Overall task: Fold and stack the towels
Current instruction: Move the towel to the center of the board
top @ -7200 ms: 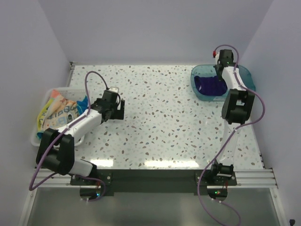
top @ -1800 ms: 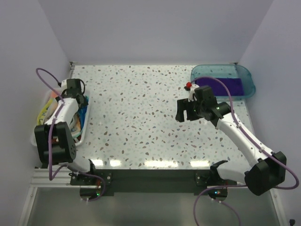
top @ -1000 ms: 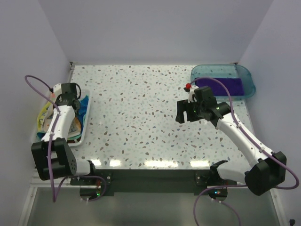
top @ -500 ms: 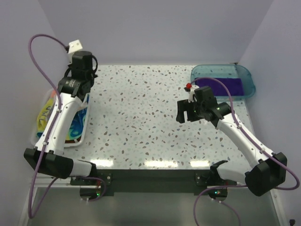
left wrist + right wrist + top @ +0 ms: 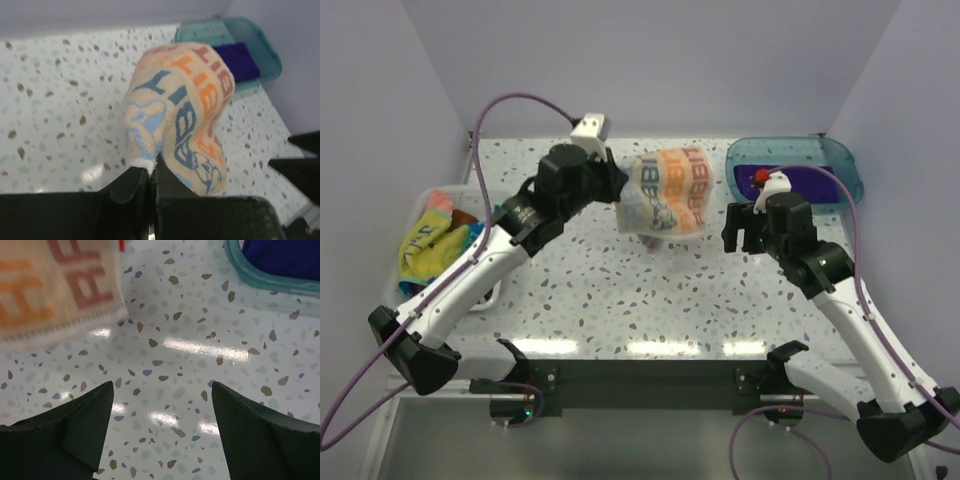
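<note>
Holding up the RABBIT towel point(image 5: 670, 190) here: our left pincer point(image 5: 152, 167) is clenched tight on one edge of it. The cloth bulges out bunched just ahead of that pincer and looks lifted off the speckled desk point(image 5: 620, 290). Our right pincer point(image 5: 161, 390) is spread wide with nothing in it, hanging over bare desk. The towel's hem shows ahead of it and to its left, a bit blurry, not touching. Ahead and to the right of that pincer we've got the teal tub point(image 5: 845, 165), with the purple towel point(image 5: 280, 255) lying inside. Well behind the left pincer, the white basket point(image 5: 420, 215) has the yellow and blue-green towel point(image 5: 430, 245) heaped in it.
</note>
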{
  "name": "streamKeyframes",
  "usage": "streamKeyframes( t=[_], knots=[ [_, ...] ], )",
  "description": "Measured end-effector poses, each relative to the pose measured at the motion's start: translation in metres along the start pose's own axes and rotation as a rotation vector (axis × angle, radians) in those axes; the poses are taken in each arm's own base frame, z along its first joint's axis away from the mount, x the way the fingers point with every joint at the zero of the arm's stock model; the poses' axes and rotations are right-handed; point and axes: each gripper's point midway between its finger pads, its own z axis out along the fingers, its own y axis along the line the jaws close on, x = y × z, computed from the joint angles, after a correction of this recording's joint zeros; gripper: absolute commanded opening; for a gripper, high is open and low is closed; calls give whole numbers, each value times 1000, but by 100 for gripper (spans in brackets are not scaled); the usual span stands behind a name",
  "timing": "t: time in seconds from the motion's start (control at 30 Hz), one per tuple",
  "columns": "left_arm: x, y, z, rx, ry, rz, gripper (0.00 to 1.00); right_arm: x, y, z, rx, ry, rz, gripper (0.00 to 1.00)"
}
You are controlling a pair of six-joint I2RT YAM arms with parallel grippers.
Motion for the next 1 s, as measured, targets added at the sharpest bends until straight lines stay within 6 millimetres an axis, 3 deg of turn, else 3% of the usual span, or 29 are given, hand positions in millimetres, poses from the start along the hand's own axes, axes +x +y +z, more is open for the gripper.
streamKeyframes(
  t=[0.07,0.2,0.27,0.33,0.37,0.43,0.53,0.77,0.87,1.0],
  knots=[
    [58,1,-2,47,106,-22,8,-7,-6,-9,25,-43,8,83],
    [218,-4,-15,139,420,-48,21,-9,-10,-14,42,-73,13,82],
    [296,-13,-41,183,609,-25,24,-2,-11,-9,46,-50,10,82],
    [347,-26,-74,248,753,25,25,9,-11,0,49,-6,5,82],
    [363,-35,-90,287,803,55,26,13,-11,4,50,12,2,82],
    [378,-56,-114,381,853,107,38,25,-9,16,47,69,-3,82],
    [379,-70,-127,446,856,145,52,39,-7,29,44,138,-8,80],
    [345,-46,-99,252,737,141,81,71,-7,64,73,300,-11,76],
    [333,-41,-82,204,694,155,83,88,-9,73,94,360,5,72],
    [344,-38,-66,153,701,190,70,120,-14,74,112,437,18,59]
  ],
)
